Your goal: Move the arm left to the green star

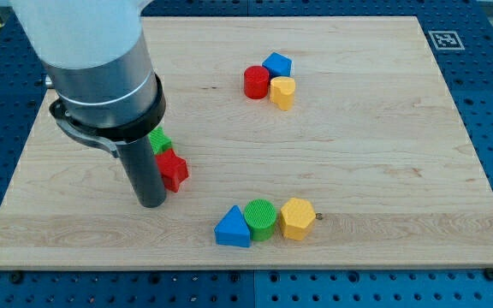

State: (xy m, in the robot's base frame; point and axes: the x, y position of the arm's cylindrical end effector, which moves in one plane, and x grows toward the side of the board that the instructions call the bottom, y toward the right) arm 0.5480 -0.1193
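Pale wooden board. Green star mostly hidden, probably touching red star. Tip bare, holding nothing, beside red star.

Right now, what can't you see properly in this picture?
- Green block, camera view: mostly hidden behind the arm, so its star shape cannot be confirmed.
- Red block: its left side is covered by the rod.
- My tip: whether it touches the red block is unclear.
- Arm: cut off by the view's top.

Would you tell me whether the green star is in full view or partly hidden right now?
Partly hidden: only a green corner of the green star shows behind the rod, above the red block. My tip sits just below-left.
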